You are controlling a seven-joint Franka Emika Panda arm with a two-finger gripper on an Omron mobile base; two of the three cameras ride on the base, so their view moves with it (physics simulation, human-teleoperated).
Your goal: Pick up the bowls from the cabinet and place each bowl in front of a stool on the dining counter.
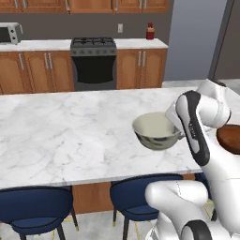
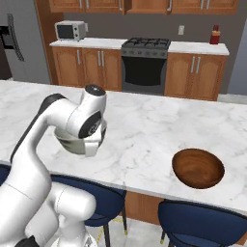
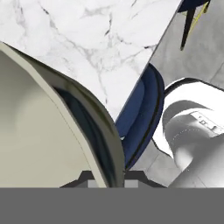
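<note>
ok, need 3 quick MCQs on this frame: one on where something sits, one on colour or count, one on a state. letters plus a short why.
1. Where does the dark brown bowl rest?
A. on the stove
B. on the dining counter, near its front edge above a stool
C. on the floor

2. What colour is the inside of the bowl at the gripper?
A. pale cream
B. bright red
C. navy blue

3. What state is the pale bowl in?
A. upside down on the counter
B. inside a cabinet
C. gripped by its rim, raised over the counter

Answers:
1 B: the right base view shows it on the marble by the near edge.
2 A: the left base view shows a cream interior.
3 C: the hand view shows the rim between the fingertips, and the left base view shows the bowl clear of the marble.
</note>
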